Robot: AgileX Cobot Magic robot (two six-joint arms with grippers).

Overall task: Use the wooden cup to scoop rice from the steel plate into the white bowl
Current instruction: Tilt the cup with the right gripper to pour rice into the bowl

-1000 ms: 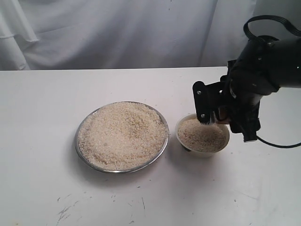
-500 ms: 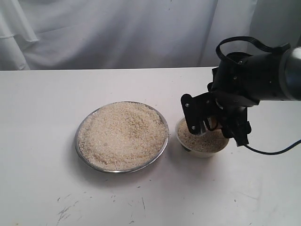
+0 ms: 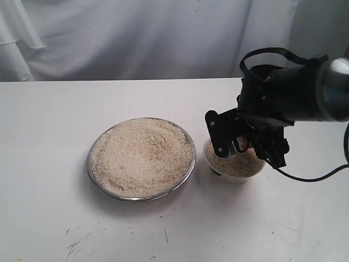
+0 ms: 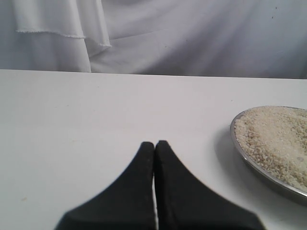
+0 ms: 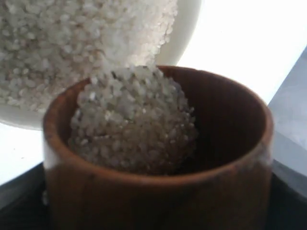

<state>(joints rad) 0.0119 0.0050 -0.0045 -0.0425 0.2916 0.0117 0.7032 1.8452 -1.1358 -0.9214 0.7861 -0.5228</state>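
Note:
The steel plate lies left of centre on the table, heaped with rice; its rim also shows in the left wrist view. To its right stands the white bowl, holding rice. My right gripper hangs tilted over that bowl, shut on the wooden cup. Rice spills from the cup's mouth into the bowl. In the exterior view the cup is almost hidden behind the gripper. My left gripper is shut, empty, over bare table beside the plate.
A white table carries everything, and a white cloth backdrop hangs behind it. Dark scuff marks show near the front edge. A black cable loops off the right arm.
The right arm has swung left and tipped further over the white bowl, carrying the cup. The plate and bowl have stayed put.

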